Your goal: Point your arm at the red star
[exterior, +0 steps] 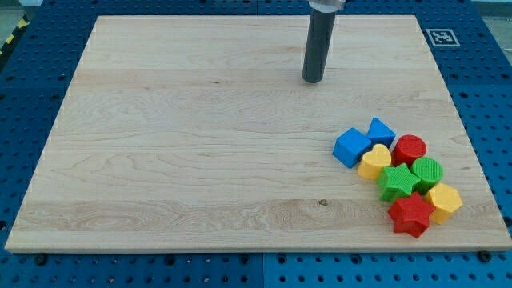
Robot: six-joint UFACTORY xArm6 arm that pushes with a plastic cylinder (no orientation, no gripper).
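Note:
The red star (pixel 411 215) lies near the board's bottom right corner, at the lower end of a tight cluster of blocks. It touches the green star (pixel 397 182) above it and the yellow hexagon (pixel 444 202) to its right. My tip (pixel 313 80) rests on the board near the view's top, right of centre, well up and to the left of the cluster and far from the red star. The rod rises from the tip out of the view's top.
The cluster also holds a blue cube (pixel 352 147), a second blue block (pixel 381 131), a yellow heart (pixel 374 162), a red cylinder (pixel 410 150) and a green cylinder (pixel 427 172). The wooden board (pixel 200 160) sits on a blue pegboard with a marker tag (pixel 442 37).

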